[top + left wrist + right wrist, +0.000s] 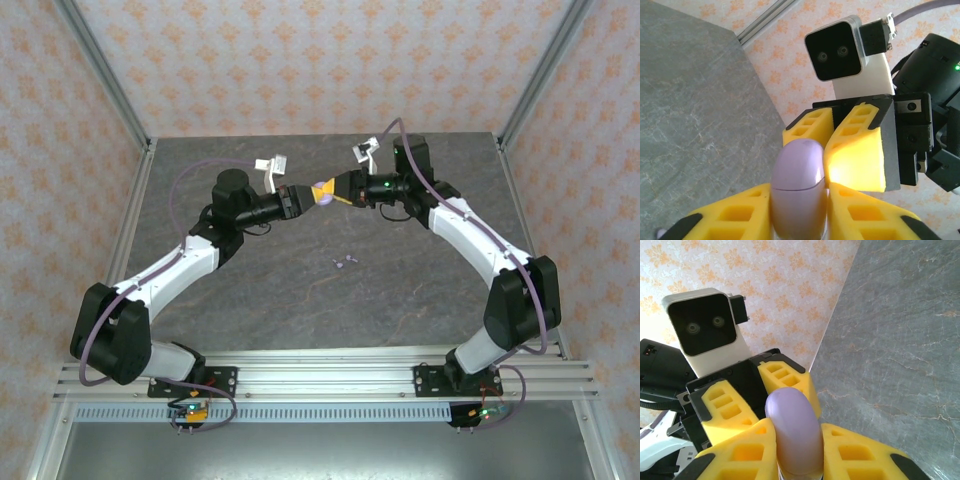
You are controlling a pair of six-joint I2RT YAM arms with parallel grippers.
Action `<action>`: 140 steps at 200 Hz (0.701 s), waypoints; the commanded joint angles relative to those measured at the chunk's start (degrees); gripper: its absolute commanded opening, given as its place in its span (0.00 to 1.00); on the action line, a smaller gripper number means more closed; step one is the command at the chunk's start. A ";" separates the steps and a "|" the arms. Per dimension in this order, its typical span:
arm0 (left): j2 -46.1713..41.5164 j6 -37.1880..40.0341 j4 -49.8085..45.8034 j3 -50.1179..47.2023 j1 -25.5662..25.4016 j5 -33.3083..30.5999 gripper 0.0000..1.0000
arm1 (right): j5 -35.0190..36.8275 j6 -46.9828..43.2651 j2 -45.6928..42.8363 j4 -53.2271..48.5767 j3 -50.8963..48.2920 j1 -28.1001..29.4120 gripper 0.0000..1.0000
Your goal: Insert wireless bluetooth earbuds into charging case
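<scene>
Got the right gripper along the bottom edge, yellow cut-out jaws squeezed against both sides of a smooth light purple pill-shaped plastic case. Meeting it head-on: the left gripper, same yellow jaws hugging the case's far end, with a boxy white wrist camera on top. Off to the right, grey marbled desk; behind, orange-flowered wallpaper.

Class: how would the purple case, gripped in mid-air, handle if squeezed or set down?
The purple case looks smooth and glossy, so it may slip between the yellow fingers. Its rounded ends suggest it would roll or tip. Its seam hints at a lid that might pop open.
</scene>
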 commanded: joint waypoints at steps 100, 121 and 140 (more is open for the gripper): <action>-5.50 10.04 -6.55 1.30 -1.55 -4.89 0.14 | 9.02 -12.73 -4.99 -17.40 6.71 0.91 0.49; -7.06 15.82 -6.99 0.95 -3.37 -7.31 0.14 | 10.50 -13.79 -6.39 -18.83 6.79 0.90 0.50; -8.04 21.06 -7.49 0.88 -5.07 -9.91 0.18 | 11.36 -14.89 -7.45 -20.05 7.02 0.94 0.52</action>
